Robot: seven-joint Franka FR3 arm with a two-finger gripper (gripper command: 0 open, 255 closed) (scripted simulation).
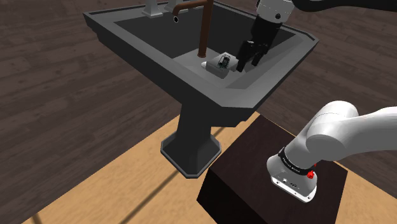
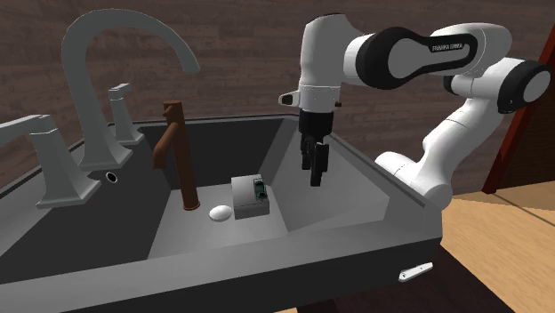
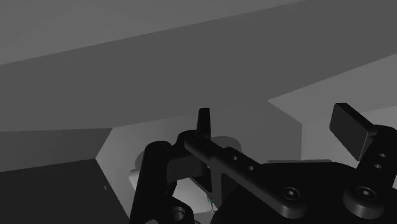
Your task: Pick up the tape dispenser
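Quick status from the remote desk: the tape dispenser (image 2: pixel 250 197) sits on the sink (image 2: pixel 356 258) floor, around the middle of the basin, just beside a small white oval thing (image 2: pixel 220 212) and the brown tap (image 2: pixel 182 160). My end effector (image 2: pixel 317 173) hangs inside the basin with its 2 fingers apart and nothing between them, pointing down, between the dispenser and the sink's arm-side wall. I reckon it's spread like that to straddle the dispenser once I slide over.

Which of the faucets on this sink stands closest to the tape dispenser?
The slim brown faucet, standing in the basin just beside the tape dispenser. The tall arched grey faucet and the squat grey one stand farther off.
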